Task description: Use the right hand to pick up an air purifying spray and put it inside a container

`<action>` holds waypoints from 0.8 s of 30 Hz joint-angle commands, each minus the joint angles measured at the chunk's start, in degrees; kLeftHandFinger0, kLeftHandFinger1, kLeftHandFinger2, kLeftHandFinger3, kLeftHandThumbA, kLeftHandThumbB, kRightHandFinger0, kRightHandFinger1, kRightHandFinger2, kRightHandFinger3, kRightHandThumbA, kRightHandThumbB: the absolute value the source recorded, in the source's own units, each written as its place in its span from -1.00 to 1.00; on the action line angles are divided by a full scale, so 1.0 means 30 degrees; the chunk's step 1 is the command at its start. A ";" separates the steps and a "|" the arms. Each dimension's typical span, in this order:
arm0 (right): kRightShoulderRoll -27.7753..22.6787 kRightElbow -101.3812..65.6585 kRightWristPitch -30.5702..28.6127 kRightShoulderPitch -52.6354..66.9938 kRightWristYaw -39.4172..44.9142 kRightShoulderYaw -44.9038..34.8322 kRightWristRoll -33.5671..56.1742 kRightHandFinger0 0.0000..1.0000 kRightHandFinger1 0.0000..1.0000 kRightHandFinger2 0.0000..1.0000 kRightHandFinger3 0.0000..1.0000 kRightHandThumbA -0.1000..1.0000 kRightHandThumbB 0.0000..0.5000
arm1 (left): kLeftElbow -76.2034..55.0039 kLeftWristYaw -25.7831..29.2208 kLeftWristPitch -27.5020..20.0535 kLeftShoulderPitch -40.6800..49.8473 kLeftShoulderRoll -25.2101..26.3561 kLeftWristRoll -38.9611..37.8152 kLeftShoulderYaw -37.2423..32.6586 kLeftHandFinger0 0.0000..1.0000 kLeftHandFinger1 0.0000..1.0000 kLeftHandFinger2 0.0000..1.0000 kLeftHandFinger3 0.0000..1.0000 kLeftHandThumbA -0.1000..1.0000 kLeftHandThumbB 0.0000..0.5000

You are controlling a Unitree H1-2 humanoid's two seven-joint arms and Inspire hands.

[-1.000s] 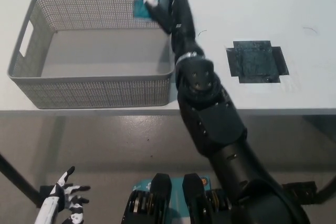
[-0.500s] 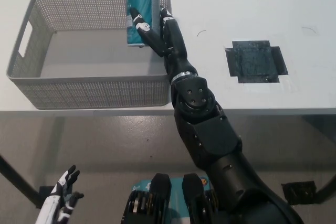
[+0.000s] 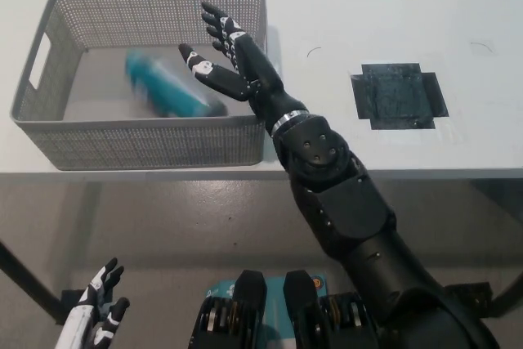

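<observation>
1. The right hand (image 3: 222, 59) hangs over the right half of the basket (image 3: 49, 6), fingers spread and holding nothing.
2. The spray (image 3: 170, 91) lies on its side on the basket floor, just left of the hand and apart from it. It is blurred, so I judge it is not settled.
3. The step in hand looks like the release and retreat. The can is inside, so the task seems nearly done.
4. To do it well, keep the fingers apart and lift the hand straight up, clear of the rim, before drawing it back toward the table (image 3: 409, 6).
5. Avoid sweeping sideways low: the near wall and right wall sit close to the wrist, and a knock could shift the light basket.
6. Do not reach for the can again unless it climbs a wall; a can on its side may roll.
7. The left hand (image 3: 96, 320) rests low at the lower left, below the table, fingers apart and empty.
</observation>
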 commanded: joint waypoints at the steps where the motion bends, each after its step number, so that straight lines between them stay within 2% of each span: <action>1: -0.0371 -0.2229 0.0461 -0.0561 0.1540 -0.0103 0.0522 1.00 1.00 1.00 1.00 0.49 1.00 | -0.0361 -0.0229 0.0136 0.0076 0.0205 -0.0607 0.0070 0.61 1.00 1.00 1.00 0.80 0.60; 6: -0.1138 -0.6196 0.2156 0.0184 0.1777 -0.0365 0.0637 1.00 1.00 1.00 1.00 0.49 1.00 | -0.0296 -0.0131 -0.0021 0.0286 0.0106 -0.0577 0.0046 0.61 1.00 1.00 1.00 0.83 0.69; 7: -0.1307 -0.6945 0.2282 0.0297 0.1828 -0.0477 0.0748 1.00 1.00 1.00 1.00 0.49 1.00 | -0.0218 -0.0134 -0.0140 0.0264 0.0164 -0.0486 0.0023 0.61 1.00 1.00 1.00 0.84 0.63; 10: -0.2029 -1.0050 0.2963 0.0895 0.1833 -0.0845 0.0914 1.00 1.00 1.00 1.00 0.55 1.00 | 0.0004 -0.0108 -0.0266 0.0220 0.0080 -0.0454 -0.0052 0.61 1.00 1.00 1.00 0.84 0.62; 13: -0.2643 -1.3004 0.3280 0.1817 0.2004 -0.1395 0.1618 1.00 1.00 1.00 1.00 0.52 1.00 | 0.0066 0.0182 -0.0627 0.0484 0.0044 0.0260 -0.0148 0.57 1.00 1.00 1.00 0.95 0.55; 14: -0.3392 -1.5355 0.2942 0.2768 0.1692 -0.1489 0.0587 1.00 1.00 1.00 1.00 0.61 1.00 | 0.0074 0.0311 -0.0827 0.0506 0.0042 0.0346 -0.0079 0.53 0.97 1.00 1.00 0.93 0.44; 15: -0.3684 -1.6209 0.2733 0.3174 0.1643 -0.1510 0.0223 1.00 1.00 1.00 1.00 0.60 1.00 | 0.0092 0.0362 -0.0919 0.0538 0.0029 0.0328 -0.0036 0.52 0.96 1.00 1.00 0.93 0.44; 16: -0.4636 -1.7317 0.0927 0.4272 0.1716 -0.1441 -0.1012 1.00 1.00 1.00 1.00 0.54 1.00 | 0.0206 0.0371 -0.1067 0.0632 0.0080 0.0240 0.0036 0.52 0.96 1.00 1.00 0.94 0.48; 18: -0.5431 -1.9173 -0.0196 0.6496 0.1835 -0.1647 -0.1293 1.00 1.00 1.00 1.00 0.40 1.00 | 0.0198 0.0435 -0.1161 0.0695 0.0213 0.0203 0.0227 0.50 0.95 1.00 1.00 0.95 0.47; 20: -0.5940 -2.0584 -0.0264 0.8508 0.1576 -0.1816 -0.2191 1.00 1.00 1.00 1.00 0.53 1.00 | 0.0243 0.0475 -0.1257 0.0764 0.0204 0.0056 0.0337 0.49 0.94 1.00 1.00 0.95 0.54; 21: -0.6161 -2.0987 -0.1189 1.0147 0.1342 -0.2118 -0.2286 1.00 1.00 1.00 1.00 0.55 0.92 | 0.0214 0.0391 -0.1135 0.0801 0.0192 -0.0219 0.0399 0.50 0.95 1.00 1.00 0.93 0.62; 23: -0.6535 -2.0876 -0.2820 1.2180 0.1002 -0.2457 -0.2534 1.00 1.00 1.00 1.00 0.63 0.89 | 0.0317 0.0548 -0.1237 0.0840 0.0083 -0.0175 0.0486 0.51 0.94 1.00 1.00 0.93 0.60; 24: -0.6724 -2.0659 -0.3794 1.3904 0.0428 -0.2759 -0.3500 1.00 1.00 1.00 1.00 0.76 0.90 | 0.0389 0.0551 -0.1367 0.0817 0.0170 -0.0147 0.0545 0.51 0.93 1.00 1.00 0.95 0.54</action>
